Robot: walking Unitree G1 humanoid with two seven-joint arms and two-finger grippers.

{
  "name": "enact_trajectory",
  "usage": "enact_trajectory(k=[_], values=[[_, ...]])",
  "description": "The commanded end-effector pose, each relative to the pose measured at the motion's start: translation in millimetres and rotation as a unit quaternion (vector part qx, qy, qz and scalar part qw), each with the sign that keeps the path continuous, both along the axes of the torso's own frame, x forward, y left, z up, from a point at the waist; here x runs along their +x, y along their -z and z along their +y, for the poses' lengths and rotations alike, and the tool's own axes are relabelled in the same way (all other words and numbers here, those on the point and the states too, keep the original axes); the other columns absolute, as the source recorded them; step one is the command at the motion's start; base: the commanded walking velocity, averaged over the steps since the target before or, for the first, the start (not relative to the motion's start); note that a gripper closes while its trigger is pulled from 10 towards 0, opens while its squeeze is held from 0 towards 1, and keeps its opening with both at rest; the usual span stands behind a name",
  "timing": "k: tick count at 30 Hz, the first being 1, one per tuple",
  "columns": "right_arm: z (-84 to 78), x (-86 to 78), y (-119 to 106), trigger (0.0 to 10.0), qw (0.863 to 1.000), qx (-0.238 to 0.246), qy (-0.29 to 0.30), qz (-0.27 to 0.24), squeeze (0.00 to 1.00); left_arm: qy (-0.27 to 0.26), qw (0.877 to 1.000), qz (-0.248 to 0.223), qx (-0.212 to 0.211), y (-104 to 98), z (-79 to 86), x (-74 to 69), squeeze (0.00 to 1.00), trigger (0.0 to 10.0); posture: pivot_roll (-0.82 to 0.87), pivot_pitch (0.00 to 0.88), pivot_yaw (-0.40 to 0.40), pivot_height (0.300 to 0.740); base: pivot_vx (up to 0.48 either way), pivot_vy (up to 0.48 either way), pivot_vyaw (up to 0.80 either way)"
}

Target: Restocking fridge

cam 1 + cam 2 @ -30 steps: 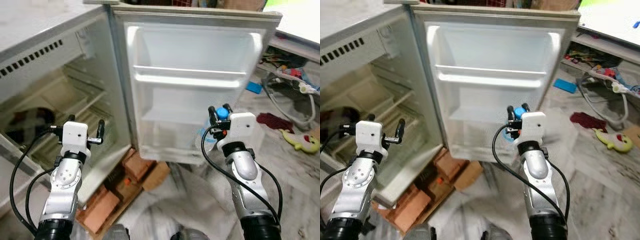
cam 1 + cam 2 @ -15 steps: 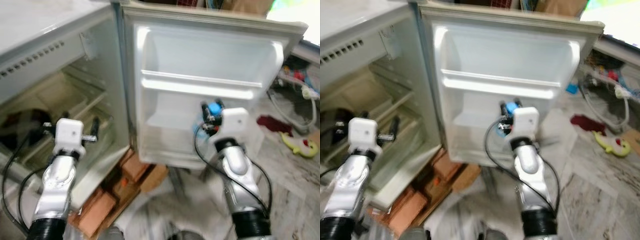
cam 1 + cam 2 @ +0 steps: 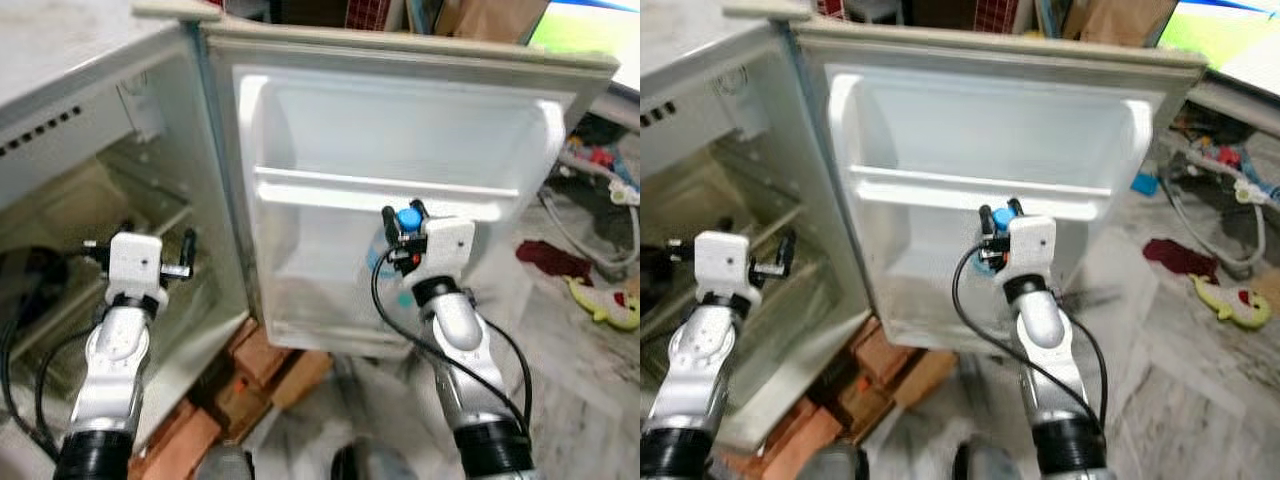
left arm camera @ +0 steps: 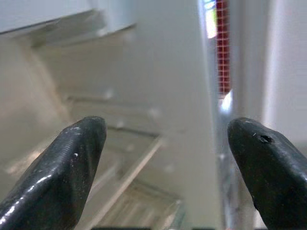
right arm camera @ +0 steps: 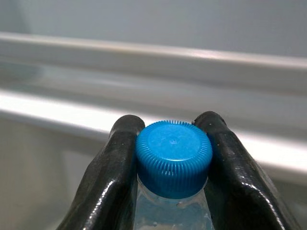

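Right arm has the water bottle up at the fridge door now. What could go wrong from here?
1. The right gripper pinches the bottle only at its blue cap; the hanging body may swing or slip out.
2. The door shelf rail runs right beside the cap, so the bottle might catch on it going in.
3. The left gripper sits close to the fridge body's edge and might bump it.

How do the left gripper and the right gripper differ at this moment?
The right gripper is shut on the blue cap of a water bottle; the left gripper is open and holds nothing. The right gripper is at the fridge door, just below its shelf rail; the left gripper points into the fridge's inside. Both have two black fingers.
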State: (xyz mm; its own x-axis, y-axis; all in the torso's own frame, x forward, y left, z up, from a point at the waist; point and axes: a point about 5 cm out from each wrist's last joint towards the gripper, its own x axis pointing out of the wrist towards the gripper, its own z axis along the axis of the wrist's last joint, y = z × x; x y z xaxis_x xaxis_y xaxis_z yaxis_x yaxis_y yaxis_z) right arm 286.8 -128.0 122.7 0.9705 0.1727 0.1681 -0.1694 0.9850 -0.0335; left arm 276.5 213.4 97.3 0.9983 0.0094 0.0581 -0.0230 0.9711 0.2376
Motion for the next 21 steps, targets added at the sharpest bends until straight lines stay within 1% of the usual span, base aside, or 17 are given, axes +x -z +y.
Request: enact_trajectory(k=[1, 5, 7, 10, 11, 14, 17, 21], values=[[-6.9, 0.9, -7.9, 10.0, 1.0, 0.003, 0.01, -0.017, 0.0, 0.004, 1.0, 0.008, 0.003, 2.6, -0.2, -2.2, 0.0, 10.0, 0.02, 0.087, -0.069, 0.74, 0.0, 0.0, 0.0], [-5.1, 0.2, -8.6, 10.0, 1.0, 0.009, 0.003, -0.015, 0.0, 0.003, 1.0, 0.008, 0.002, 2.7, 0.1, -2.7, 0.0, 10.0, 0.02, 0.089, -0.071, 0.74, 0.0, 0.0, 0.0], [-1.8, -1.4, -8.7, 10.0, 1.0, 0.026, -0.011, -0.008, 0.0, 0.003, 1.0, 0.009, 0.001, 2.8, 0.8, -3.0, 0.0, 10.0, 0.02, 0.093, -0.071, 0.74, 0.0, 0.0, 0.0], [2.2, -7.6, -8.7, 10.0, 0.999, 0.03, -0.035, -0.001, 0.0, 0.002, 1.0, 0.01, 0.002, 2.3, 2.0, -3.5, 0.0, 10.0, 0.02, 0.098, -0.071, 0.74, 0.0, 0.0, 0.0], [4.6, -13.0, -5.3, 10.0, 0.998, 0.032, -0.054, 0.01, 0.0, 0.002, 1.0, 0.01, 0.003, 2.2, 3.3, -3.9, 0.0, 10.0, 0.02, 0.1, -0.07, 0.74, 0.0, 0.0, 0.0], [6.5, -20.9, 2.5, 10.0, 0.996, 0.03, -0.075, 0.027, 0.0, 0.002, 1.0, 0.011, 0.004, 2.1, 4.6, -3.8, 0.0, 10.0, 0.01, 0.106, -0.067, 0.74, 0.0, 0.0, 0.0], [9.4, -22.8, 10.4, 10.0, 0.993, 0.041, -0.092, 0.054, 0.0, 0.005, 1.0, 0.013, 0.004, 2.4, 3.5, -3.1, 0.0, 10.0, 0.01, 0.11, -0.065, 0.74, 0.0, 0.0, 0.0], [11.1, -20.4, 9.6, 10.0, 0.994, 0.033, -0.096, 0.051, 0.0, 0.01, 1.0, 0.014, 0.002, 2.3, 0.8, -2.5, 0.0, 10.0, 0.01, 0.112, -0.063, 0.74, 0.0, 0.0, 0.0]])
